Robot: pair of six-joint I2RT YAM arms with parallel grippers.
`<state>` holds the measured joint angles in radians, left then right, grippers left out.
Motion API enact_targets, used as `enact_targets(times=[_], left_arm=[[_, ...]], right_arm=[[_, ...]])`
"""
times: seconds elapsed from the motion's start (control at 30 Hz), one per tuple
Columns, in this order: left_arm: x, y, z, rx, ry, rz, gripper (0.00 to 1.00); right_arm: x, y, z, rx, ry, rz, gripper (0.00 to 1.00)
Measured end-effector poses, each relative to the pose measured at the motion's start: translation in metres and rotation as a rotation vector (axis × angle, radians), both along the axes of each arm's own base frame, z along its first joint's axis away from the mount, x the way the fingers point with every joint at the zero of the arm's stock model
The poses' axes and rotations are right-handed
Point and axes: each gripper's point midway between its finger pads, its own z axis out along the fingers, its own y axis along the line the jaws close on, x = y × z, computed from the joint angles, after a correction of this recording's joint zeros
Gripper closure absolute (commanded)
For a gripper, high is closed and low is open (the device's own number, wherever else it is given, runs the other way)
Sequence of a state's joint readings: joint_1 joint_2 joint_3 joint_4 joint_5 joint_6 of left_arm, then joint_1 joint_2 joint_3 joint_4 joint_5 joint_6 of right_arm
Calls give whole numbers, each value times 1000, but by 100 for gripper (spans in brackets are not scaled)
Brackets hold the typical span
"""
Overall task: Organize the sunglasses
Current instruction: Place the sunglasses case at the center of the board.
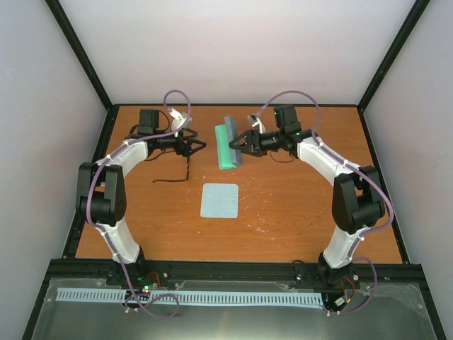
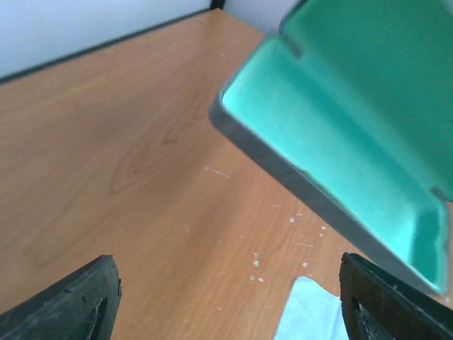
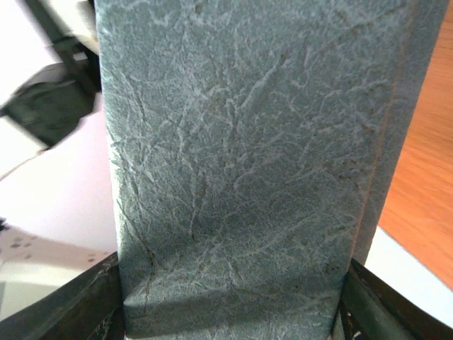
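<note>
The sunglasses (image 1: 186, 173), a thin dark wire frame with slim arms, lie on the table left of centre. They do not show in either wrist view. My left gripper (image 1: 198, 147) is open and empty, just above and behind them, pointing at the case. The grey-blue case (image 1: 228, 145) is held open in the air, its green lining (image 2: 333, 134) facing my left gripper. My right gripper (image 1: 236, 144) is shut on the case's grey outer shell (image 3: 241, 177), which fills the gap between its fingers. The light-blue cloth (image 1: 219, 200) lies flat in front of the case and also shows in the left wrist view (image 2: 308, 315).
The wooden table (image 1: 297, 212) is bounded by a black frame and grey-white walls on three sides. Both arms reach toward the back middle of the table. White scuff marks (image 2: 255, 262) dot the wood near the cloth.
</note>
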<state>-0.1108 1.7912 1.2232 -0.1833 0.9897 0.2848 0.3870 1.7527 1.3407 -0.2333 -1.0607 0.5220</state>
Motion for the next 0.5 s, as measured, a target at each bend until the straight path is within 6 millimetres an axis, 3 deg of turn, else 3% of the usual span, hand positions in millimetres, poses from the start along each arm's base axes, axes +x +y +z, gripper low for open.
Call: enact_targets(times=[0.23,0.5], left_arm=[[13,21,9,29,-39,53,17],[10,22,3,41,-9,56,18]], right_arm=[[32,-55,-78,-177,169,-128,97],[28,-63,-148,-250,359,-93,97]])
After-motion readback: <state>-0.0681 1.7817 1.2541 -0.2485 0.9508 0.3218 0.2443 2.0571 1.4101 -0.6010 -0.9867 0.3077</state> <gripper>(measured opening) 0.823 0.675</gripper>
